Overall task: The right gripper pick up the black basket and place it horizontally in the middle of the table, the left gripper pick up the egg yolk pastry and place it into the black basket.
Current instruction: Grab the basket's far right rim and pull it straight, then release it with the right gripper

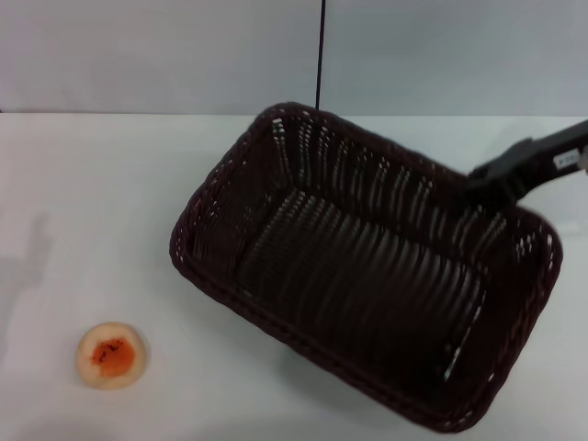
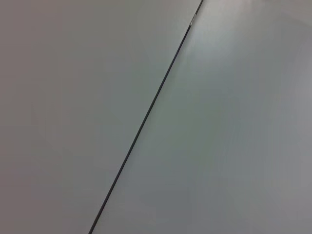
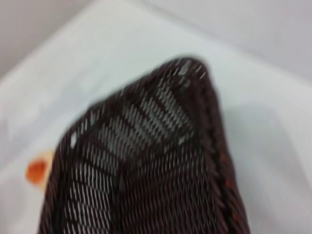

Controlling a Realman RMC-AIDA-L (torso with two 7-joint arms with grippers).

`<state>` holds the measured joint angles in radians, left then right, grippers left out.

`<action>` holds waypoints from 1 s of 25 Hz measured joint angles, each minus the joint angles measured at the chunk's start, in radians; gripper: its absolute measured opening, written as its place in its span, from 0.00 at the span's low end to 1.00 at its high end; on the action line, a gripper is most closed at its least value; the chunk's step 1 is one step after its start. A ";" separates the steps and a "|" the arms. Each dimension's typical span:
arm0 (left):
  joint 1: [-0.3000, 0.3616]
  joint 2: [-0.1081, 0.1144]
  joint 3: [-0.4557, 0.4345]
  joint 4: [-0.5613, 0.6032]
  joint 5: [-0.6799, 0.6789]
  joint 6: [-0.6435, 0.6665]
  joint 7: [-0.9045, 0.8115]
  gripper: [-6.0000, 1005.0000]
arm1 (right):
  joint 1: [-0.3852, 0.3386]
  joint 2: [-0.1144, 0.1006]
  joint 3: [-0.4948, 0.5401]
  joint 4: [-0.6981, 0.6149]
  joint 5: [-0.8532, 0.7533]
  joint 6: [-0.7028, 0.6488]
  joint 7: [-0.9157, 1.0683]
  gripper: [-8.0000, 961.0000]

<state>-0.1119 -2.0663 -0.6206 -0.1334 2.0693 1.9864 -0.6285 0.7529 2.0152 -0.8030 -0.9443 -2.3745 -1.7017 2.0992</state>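
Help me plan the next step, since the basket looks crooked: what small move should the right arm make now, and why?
Probably turn the basket level with the table edge and set it down mid-table. The right gripper is at its far right rim, the basket sits skewed, and the pastry waits at the near left, untouched.

Even, soft light falls on the counter (image 1: 92,202); faint shadows lie under the black basket (image 1: 367,276), which blurs in the right wrist view.

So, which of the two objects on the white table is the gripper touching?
The dark woven black basket; the right gripper meets its far rim. The round egg yolk pastry lies apart, untouched.
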 joint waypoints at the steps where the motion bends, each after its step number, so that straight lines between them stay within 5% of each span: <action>1: 0.000 0.000 -0.003 0.000 0.000 0.000 -0.005 0.66 | -0.007 -0.003 0.009 0.000 0.020 0.004 -0.006 0.22; 16: -0.001 0.002 -0.022 -0.009 0.000 0.009 -0.027 0.65 | -0.053 -0.055 0.069 0.008 0.265 -0.014 -0.090 0.21; 25: -0.009 0.000 -0.024 -0.009 0.003 0.012 -0.028 0.65 | 0.005 -0.097 0.059 0.001 0.275 -0.128 -0.190 0.21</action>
<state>-0.1214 -2.0663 -0.6442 -0.1427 2.0727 1.9982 -0.6566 0.7576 1.9179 -0.7442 -0.9428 -2.0991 -1.8298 1.9097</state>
